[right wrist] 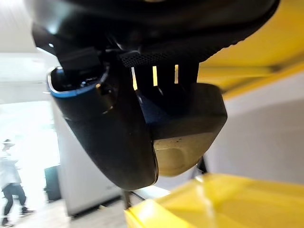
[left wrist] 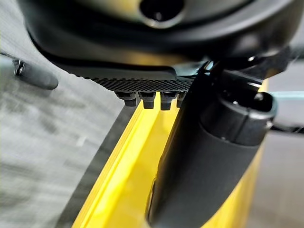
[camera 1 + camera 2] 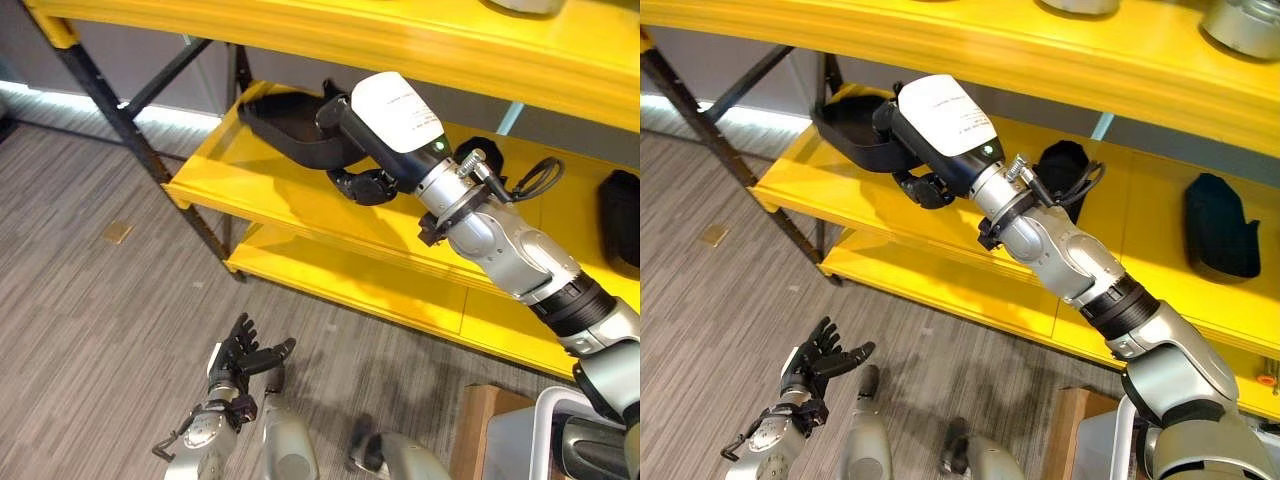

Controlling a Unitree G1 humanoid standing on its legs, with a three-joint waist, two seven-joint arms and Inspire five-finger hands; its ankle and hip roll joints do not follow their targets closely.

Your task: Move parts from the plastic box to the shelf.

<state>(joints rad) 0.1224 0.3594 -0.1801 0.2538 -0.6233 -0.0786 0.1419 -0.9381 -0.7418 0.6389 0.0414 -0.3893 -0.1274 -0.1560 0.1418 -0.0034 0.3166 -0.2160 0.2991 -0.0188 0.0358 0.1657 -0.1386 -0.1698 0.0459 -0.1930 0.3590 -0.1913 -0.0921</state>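
A black, tray-shaped part (image 3: pixel 285 125) is at the left end of the yellow shelf's middle board (image 3: pixel 250 185). My right hand (image 3: pixel 368 150) reaches in from the lower right and is shut on the part's near end. In the right wrist view the thumb (image 1: pixel 104 128) and fingers curl round the dark part (image 1: pixel 190 123), whose underside looks tan. Whether the part rests on the board or hangs just above it I cannot tell. My left hand (image 3: pixel 240 360) hangs low over the floor, fingers spread and holding nothing.
Two more black parts lie on the same board, one behind my right forearm (image 3: pixel 1065 165) and one further right (image 3: pixel 1220 225). Grey metal items (image 3: pixel 1240 25) stand on the top board. The shelf's dark leg (image 3: pixel 150 160) slants to the floor. A pale plastic box (image 3: pixel 525 435) sits at the lower right.
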